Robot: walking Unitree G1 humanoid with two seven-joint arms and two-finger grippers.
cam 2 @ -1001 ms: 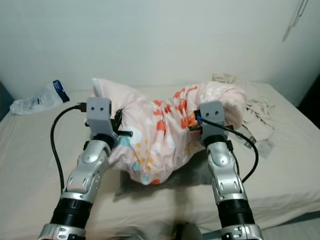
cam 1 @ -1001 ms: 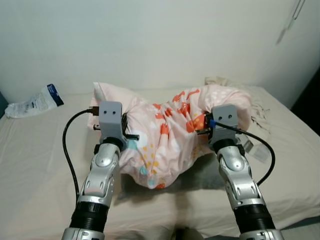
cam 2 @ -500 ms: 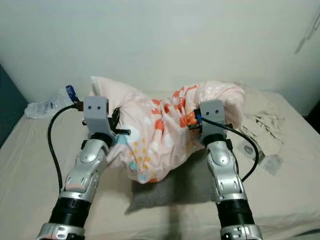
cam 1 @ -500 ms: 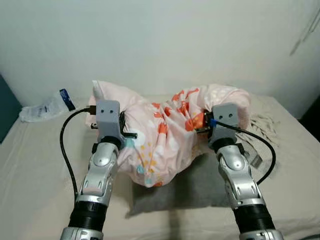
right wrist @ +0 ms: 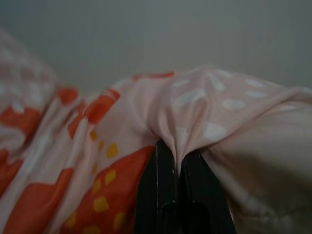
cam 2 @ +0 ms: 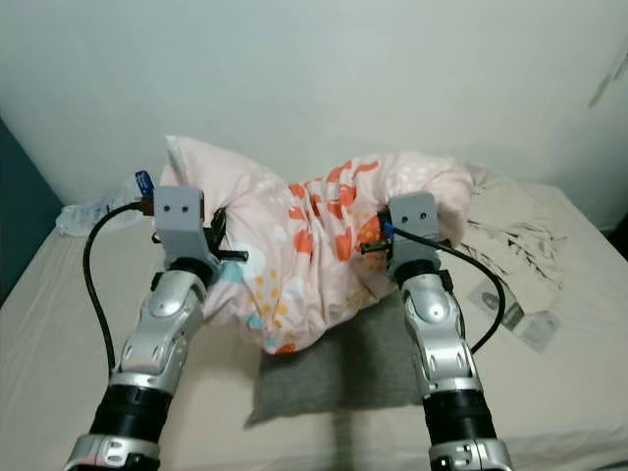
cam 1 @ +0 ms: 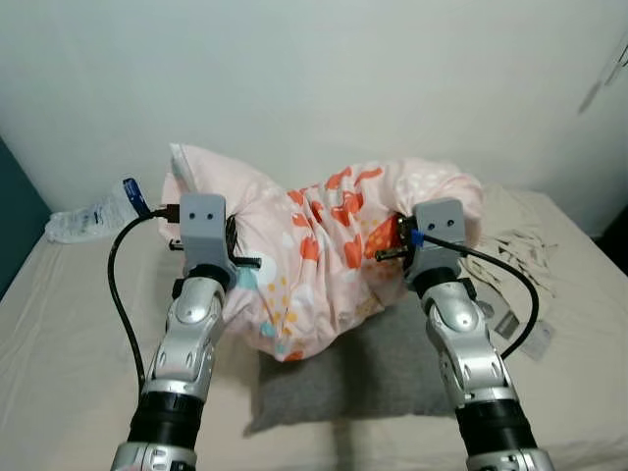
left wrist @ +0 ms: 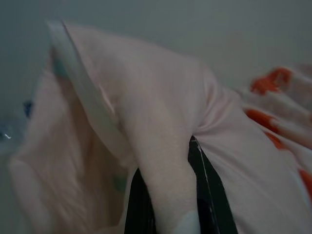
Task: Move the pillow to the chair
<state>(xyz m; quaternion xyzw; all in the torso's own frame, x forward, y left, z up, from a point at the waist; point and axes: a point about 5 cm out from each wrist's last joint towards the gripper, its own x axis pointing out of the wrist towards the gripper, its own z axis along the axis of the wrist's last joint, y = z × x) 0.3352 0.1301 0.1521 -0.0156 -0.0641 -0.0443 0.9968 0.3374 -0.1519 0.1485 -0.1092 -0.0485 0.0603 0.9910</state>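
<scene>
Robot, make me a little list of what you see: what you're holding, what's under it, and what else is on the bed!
holding: pink pillow, lifted off the bed
left gripper: pinching pillow fabric
right gripper: pinching pillow fabric
under it: grey pillow lying flat
on the bed: plastic bag near the wall, crumpled beige cloth on the right
chair: cannot see one

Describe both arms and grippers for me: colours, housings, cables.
Two silver jointed arms with black ribbed cuffs. Each wrist carries a grey box housing with two small dark dots. A black cable loops from each. The left gripper and right gripper have long black fingers; a blue tab marks the right housing.
</scene>
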